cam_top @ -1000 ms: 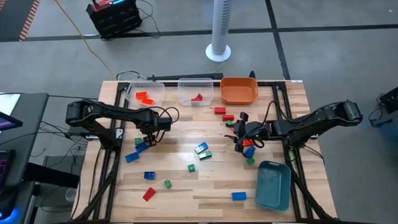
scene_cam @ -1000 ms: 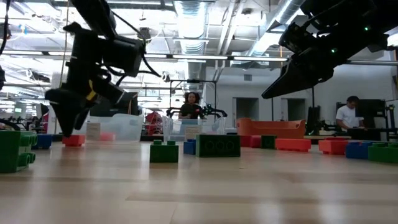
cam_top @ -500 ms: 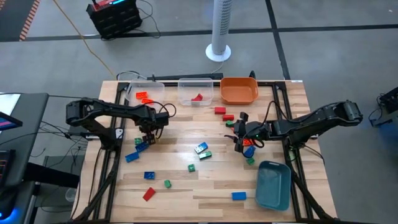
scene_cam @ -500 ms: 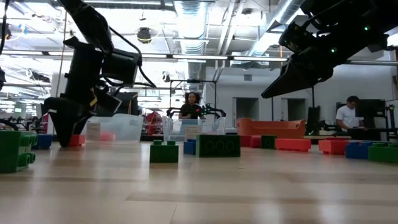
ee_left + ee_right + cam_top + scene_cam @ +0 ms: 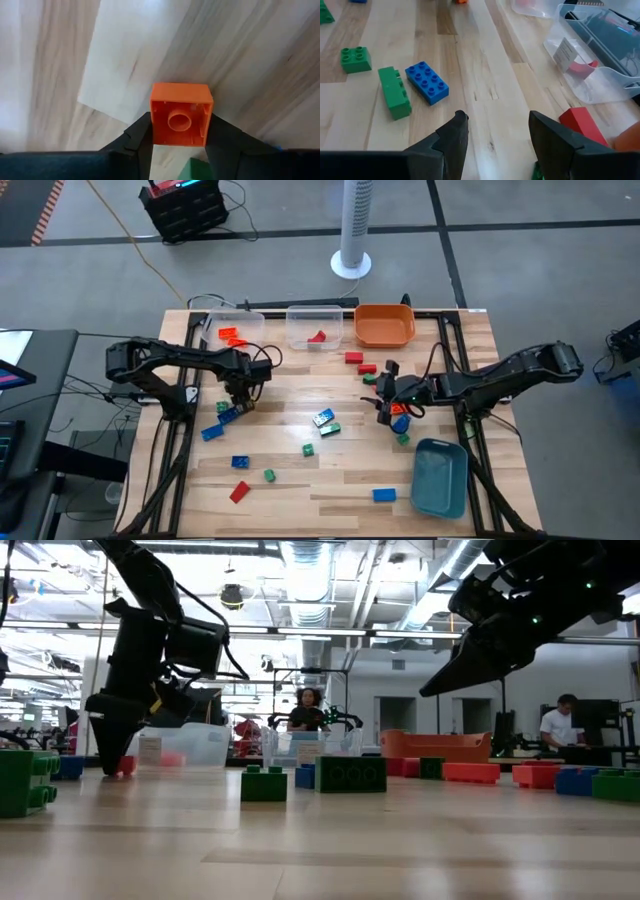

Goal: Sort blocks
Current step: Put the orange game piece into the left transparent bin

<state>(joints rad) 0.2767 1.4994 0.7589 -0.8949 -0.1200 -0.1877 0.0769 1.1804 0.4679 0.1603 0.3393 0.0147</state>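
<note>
Down at the worktop (image 5: 300, 480), left jaws have closed onto the orange block (image 5: 180, 114). Next: lift toward the clear bin (image 5: 232, 330). Right jaws hang apart.

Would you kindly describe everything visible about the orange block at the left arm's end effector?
The orange block is a small square brick of glossy plastic, seen in the left wrist view from its hollow underside, with one round tube in the middle. The left end effector has its two dark fingers pressed against opposite side walls. Pale wooden table lies behind it; whether it rests on the wood cannot be told. A green block shows beside it.
</note>
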